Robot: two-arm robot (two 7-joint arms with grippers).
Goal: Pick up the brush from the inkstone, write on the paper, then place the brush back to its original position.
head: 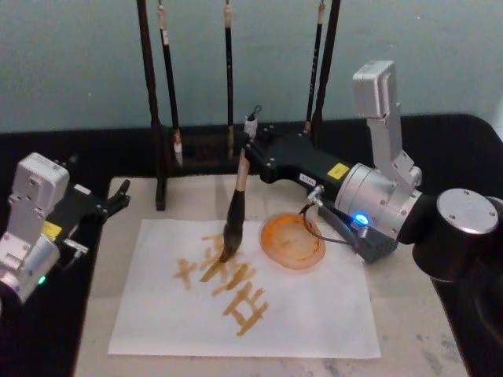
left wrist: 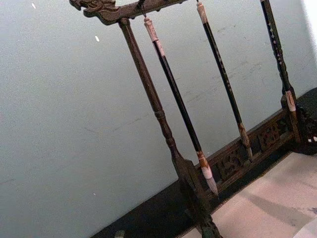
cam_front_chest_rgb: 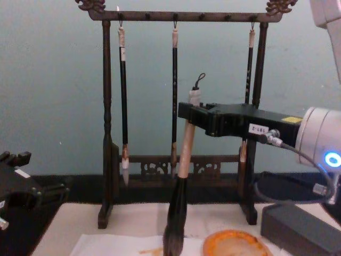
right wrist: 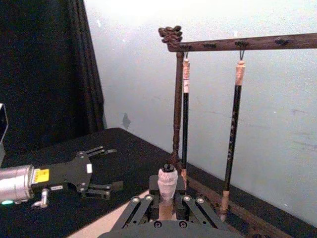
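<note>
My right gripper (head: pixel 248 152) is shut on the upper handle of the brush (head: pixel 238 188), which stands nearly upright. Its dark bristles touch the paper (head: pixel 314 314) among orange-yellow strokes left of the sheet's middle. The round orange inkstone (head: pixel 292 242) lies on the paper just right of the bristles, apart from them. In the chest view the brush (cam_front_chest_rgb: pixel 184 152) hangs from the right gripper (cam_front_chest_rgb: pixel 187 113) beside the inkstone (cam_front_chest_rgb: pixel 234 244). The right wrist view shows the brush top (right wrist: pixel 167 184) clamped between the fingers (right wrist: pixel 146 199). My left gripper (head: pixel 118 201) rests open at the table's left edge.
A dark wooden rack (head: pixel 159 157) with three slim black-handled brushes (cam_front_chest_rgb: pixel 174 90) stands right behind the paper, close to the held brush's top. A beige felt mat (head: pixel 409 314) lies under the paper. A grey block (cam_front_chest_rgb: pixel 298 229) sits at the right.
</note>
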